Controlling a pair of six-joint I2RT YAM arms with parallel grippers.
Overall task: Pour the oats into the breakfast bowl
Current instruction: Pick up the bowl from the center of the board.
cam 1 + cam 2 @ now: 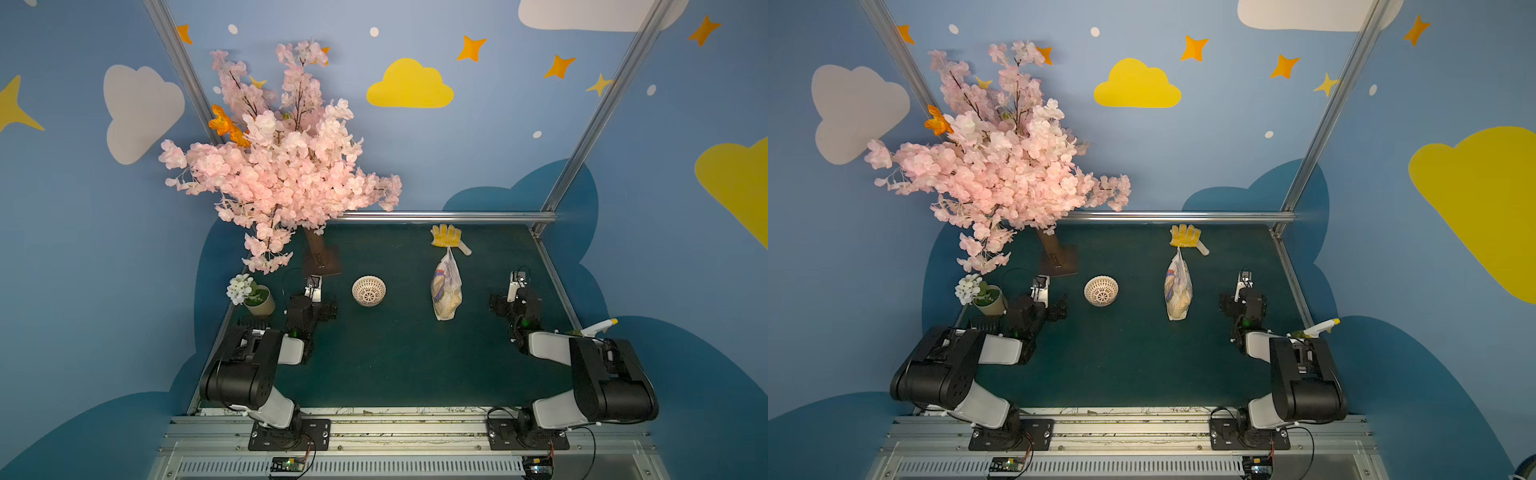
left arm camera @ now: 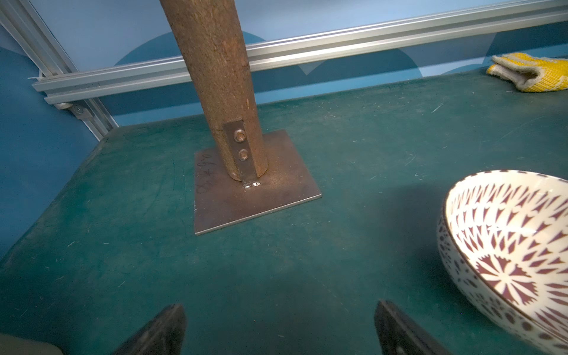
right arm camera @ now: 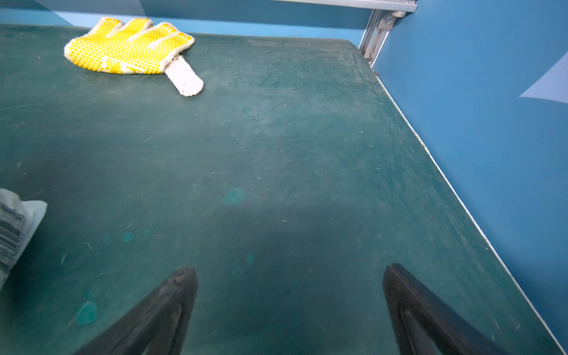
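Hard to see: in both top views each gripper's fingers blur into the black wrist, so only the wrist cams settle them. In the left wrist view the L gripper shows just two dark tips, the rest cut off by the frame. They are spread wide w/ nothing btwn them but bare table. In the right wrist view the R gripper is the same: tips only, spread wide, empty.

The bowl is cut by the frame edge in the left wrist view. Of the bag of oats, only a crinkly corner shows in the right wrist view. Its label is too small to read in the top views. A spray bottle, well right of the bowl, is half hidden behind the R arm. The tree has blossoms covering the table corner behind-left of the bowl. A flower pot sits further left of the bowl.

The bowl stands upright & empty. The L gripper is just left of the bowl, not touching. The bag lies right of the bowl, well apart, w/ flakes pooled at its near end. The R gripper is further right, so the bag sits btwn bowl and R gripper, clear of both. A glove lies behind-right of the bowl, by the bag's far tip. Can't tell if they touch.
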